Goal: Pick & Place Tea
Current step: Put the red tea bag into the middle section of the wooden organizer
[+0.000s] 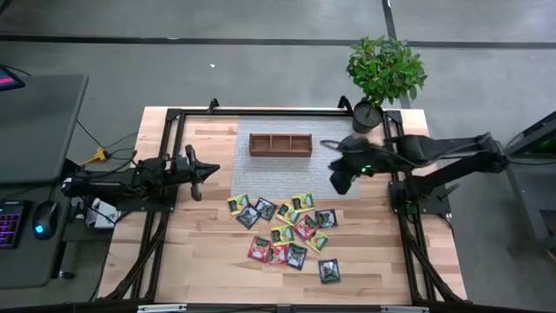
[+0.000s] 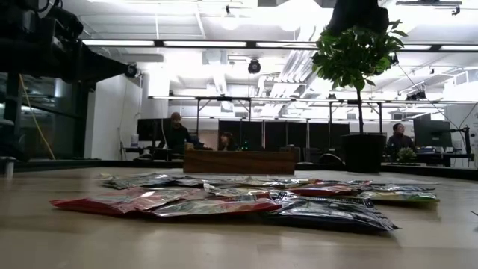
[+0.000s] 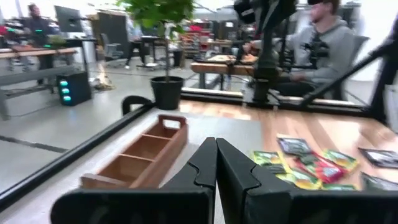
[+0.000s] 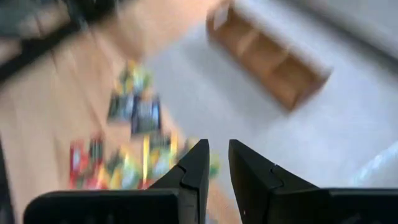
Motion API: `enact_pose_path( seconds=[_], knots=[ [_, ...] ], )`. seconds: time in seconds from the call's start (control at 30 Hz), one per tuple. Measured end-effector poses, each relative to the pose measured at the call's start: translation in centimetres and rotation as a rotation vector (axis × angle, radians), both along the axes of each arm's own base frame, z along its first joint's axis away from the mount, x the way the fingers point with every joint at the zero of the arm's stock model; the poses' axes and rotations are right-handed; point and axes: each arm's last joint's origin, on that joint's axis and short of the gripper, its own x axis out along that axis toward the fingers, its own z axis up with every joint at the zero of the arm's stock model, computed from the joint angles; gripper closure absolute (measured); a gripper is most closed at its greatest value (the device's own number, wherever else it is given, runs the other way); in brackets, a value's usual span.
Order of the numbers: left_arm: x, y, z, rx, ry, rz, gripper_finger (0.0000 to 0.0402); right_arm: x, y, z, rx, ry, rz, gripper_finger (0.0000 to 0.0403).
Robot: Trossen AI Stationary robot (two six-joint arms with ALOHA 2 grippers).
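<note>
You are looking at the tea point(image 1: 285, 228) lying loose on the bare wood of the worktop point(image 1: 200, 252), a scatter of yellow-green, red and dark packets overlapping one another in the near middle, with one dark packet point(image 1: 329, 271) lying a little apart from the rest on the near right side. In the low view the same packets point(image 2: 246, 200) are lying flat in a shallow heap. Beyond them, on the grey mat point(image 1: 278, 169), the tray point(image 1: 281, 143) is sitting with its three compartments showing nothing inside, well apart from the heap. Your right tool point(image 1: 340, 181) is hanging above the mat's right edge, near the tray's right end and beyond the packets; its fingers point(image 4: 193, 171) are standing a narrow gap apart with nothing between them, and the view past them is blurred. Your left tool point(image 1: 207, 170) is waiting over the worktop's left side, level with the mat's middle, its fingers point(image 3: 205, 165) pressed together and holding nothing. A potted plant point(image 1: 382, 74) is standing at the far right corner of the worktop. Past the worktop, a person in a grey hooded top point(image 3: 320, 46) is sitting at a desk, and more people are sitting at desks across the room point(image 2: 176, 131).
</note>
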Motion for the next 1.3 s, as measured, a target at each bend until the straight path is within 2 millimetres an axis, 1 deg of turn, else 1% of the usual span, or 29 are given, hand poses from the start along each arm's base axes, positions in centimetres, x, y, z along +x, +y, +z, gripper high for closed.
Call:
enact_pose_path(
  seconds=[0.07, 0.13, 0.2, 0.3, 0.57, 0.7, 0.8, 0.87, 1.07, 1.17, 1.3],
  knots=[
    [0.0, -0.2, 0.0, 0.002, 0.0, -0.064, 0.0401, 1.1, 0.2, -1.2, 0.121, 0.068, 0.039, 0.0345],
    [0.1, -0.4, 0.0, 0.004, 0.0, -0.13, 0.0401, 1.9, 0.4, -3.2, 0.218, 0.137, 0.061, 0.0345],
    [0.1, -0.5, 0.0, 0.006, 0.0, -0.185, 0.0401, 2.4, 0.5, -5.3, 0.246, 0.206, 0.038, 0.0345],
    [0.1, -0.6, 0.0, 0.008, 0.0, -0.224, 0.0401, 2.6, 0.4, -7.9, 0.29, 0.252, 0.003, 0.0345],
    [0.1, -0.6, 0.0, 0.008, 0.0, -0.224, 0.0401, 3.2, 0.8, -12.7, 0.478, 0.074, -0.019, 0.0345],
    [0.1, -0.6, 0.0, 0.009, 0.0, -0.224, 0.0401, 2.5, 0.8, -14.9, 0.543, 0.067, -0.058, 0.0345],
    [0.1, -0.6, 0.0, 0.009, 0.0, -0.224, 0.0401, 1.9, 0.8, -16.1, 0.564, 0.077, -0.075, 0.0345],
    [0.1, -0.6, 0.0, 0.008, 0.0, -0.224, 0.0401, 1.7, 0.8, -16.5, 0.567, 0.08, -0.079, 0.0345],
    [0.1, -0.6, 0.0, 0.009, 0.0, -0.224, 0.0401, 1.9, 0.8, -16.5, 0.521, 0.047, -0.018, 0.0345],
    [0.1, -0.6, 0.0, 0.009, 0.0, -0.223, 0.0401, 2.3, 0.9, -16.6, 0.503, 0.043, 0.039, 0.0345],
    [0.1, -0.6, 0.0, 0.009, -0.001, -0.223, 0.0401, 3.3, 1.2, -18.0, 0.511, 0.096, 0.176, 0.0341]
  ],
)
